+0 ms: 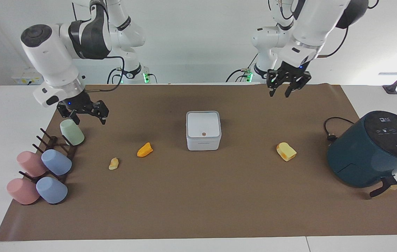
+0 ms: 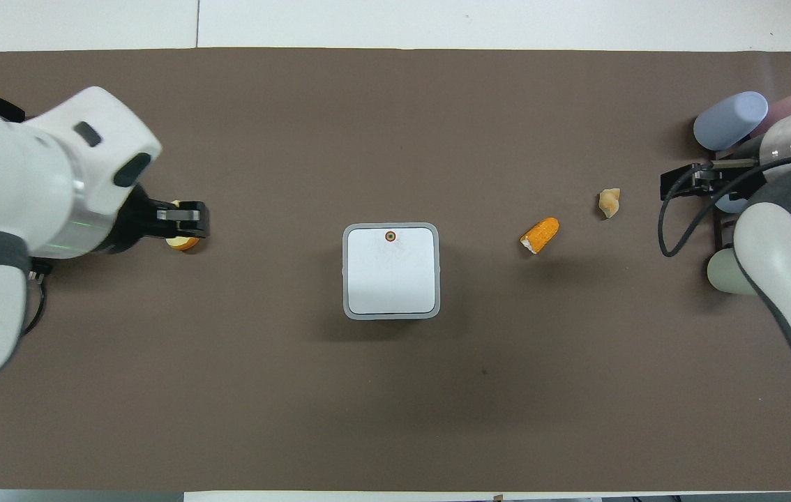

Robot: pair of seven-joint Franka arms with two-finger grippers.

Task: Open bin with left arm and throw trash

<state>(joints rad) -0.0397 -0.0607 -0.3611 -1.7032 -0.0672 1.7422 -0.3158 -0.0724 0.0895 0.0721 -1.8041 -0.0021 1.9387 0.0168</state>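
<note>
Two grippers hung in the air over opposite ends of the brown mat (image 1: 198, 203), and neither touched anything. We saw the left gripper (image 1: 279, 93) raised over the mat toward the left arm's end, its fingertips a little apart and empty. The right gripper (image 1: 90, 121) was spread wide and empty, high over the mat beside the green cup (image 1: 71, 132).

Nearest the robots among the task's things stood the bin (image 1: 203, 140), mid-table, its flat lid down and the round button (image 1: 203, 134) on the lid's edge farthest from the robots. We judged the task barely begun: the lid was to be opened, then all three scraps thrown in. Slightly farther out lay the yellow chunk (image 1: 286, 151) toward the left arm's end and the orange wedge (image 1: 145, 149) toward the right arm's end, with the beige lump (image 1: 113, 163) farther still.

Around them we noted the teal air fryer (image 1: 370, 154) with its cord (image 1: 331, 127), and a rack (image 1: 53, 143) of pastel cups. Nothing stood between the left gripper and the bin.
</note>
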